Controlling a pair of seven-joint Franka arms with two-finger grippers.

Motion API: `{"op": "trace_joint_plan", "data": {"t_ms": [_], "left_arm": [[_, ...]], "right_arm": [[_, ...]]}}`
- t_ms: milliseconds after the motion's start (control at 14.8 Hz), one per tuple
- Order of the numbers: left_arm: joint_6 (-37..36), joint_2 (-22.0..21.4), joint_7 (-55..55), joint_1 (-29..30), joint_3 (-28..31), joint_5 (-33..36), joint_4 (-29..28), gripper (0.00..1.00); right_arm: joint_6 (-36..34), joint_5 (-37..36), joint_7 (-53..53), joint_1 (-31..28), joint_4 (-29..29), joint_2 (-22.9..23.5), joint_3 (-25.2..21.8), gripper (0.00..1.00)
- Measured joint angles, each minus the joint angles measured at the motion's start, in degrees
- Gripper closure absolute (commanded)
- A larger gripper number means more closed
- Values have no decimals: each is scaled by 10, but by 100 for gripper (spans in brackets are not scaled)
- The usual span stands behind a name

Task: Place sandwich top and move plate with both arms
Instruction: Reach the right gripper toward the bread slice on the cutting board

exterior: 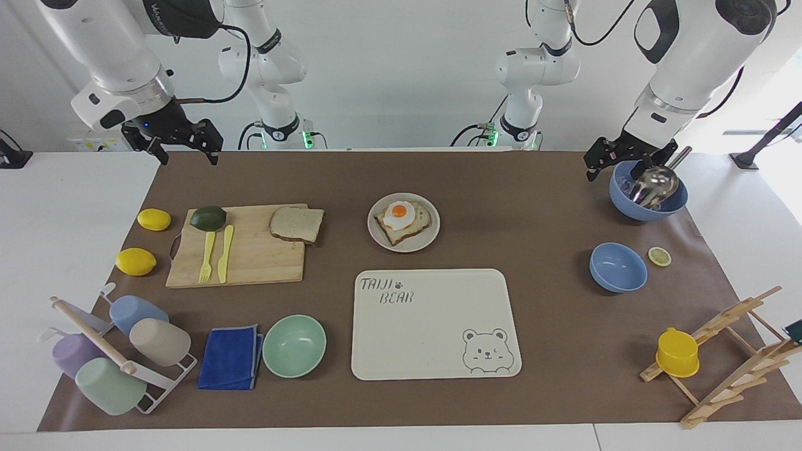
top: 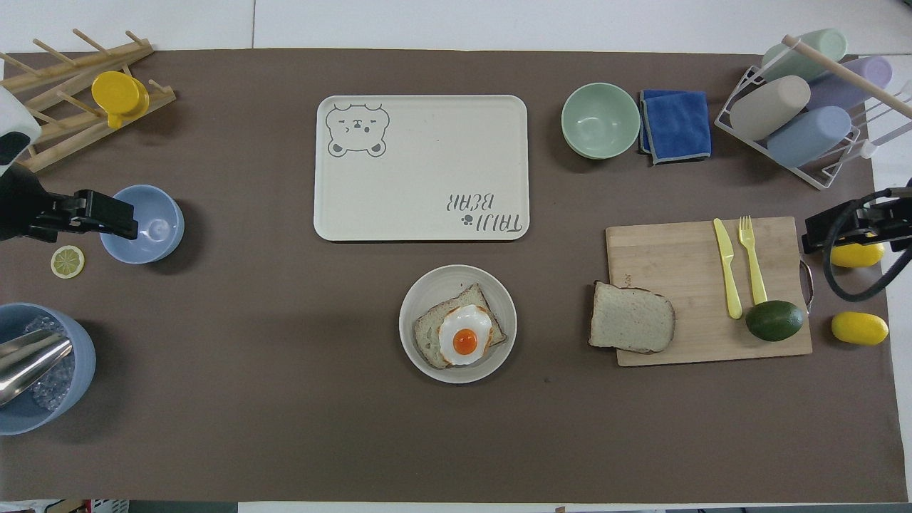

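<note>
- The sandwich top (exterior: 297, 223) lies on the wooden cutting board (exterior: 250, 257), overhanging the edge nearest the plate (exterior: 428, 238).
- The plate sits mid-surface, nearer the robots than the bear tray (exterior: 432, 326), and carries egg toast (exterior: 402, 220) that hides its centre.
- Right gripper (exterior: 183, 153), fingers spread, hangs over the surface's edge.
- Left gripper (exterior: 617, 164), spread, hovers at the blue bowl (exterior: 645, 210); the overhead view cuts both grippers off.
</note>
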Motion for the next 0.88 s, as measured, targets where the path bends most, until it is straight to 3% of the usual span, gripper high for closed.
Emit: {"op": "trace_joint_plan", "data": {"t_ms": [677,880], "left_arm": [[0,0,0,0,0,0,0,0],[0,0,0,0,0,0,0,0]], "right_arm": [[3,0,-14,7,-7,-1,6,0],[82,0,-10,58,-72,-8,9,0]]}}
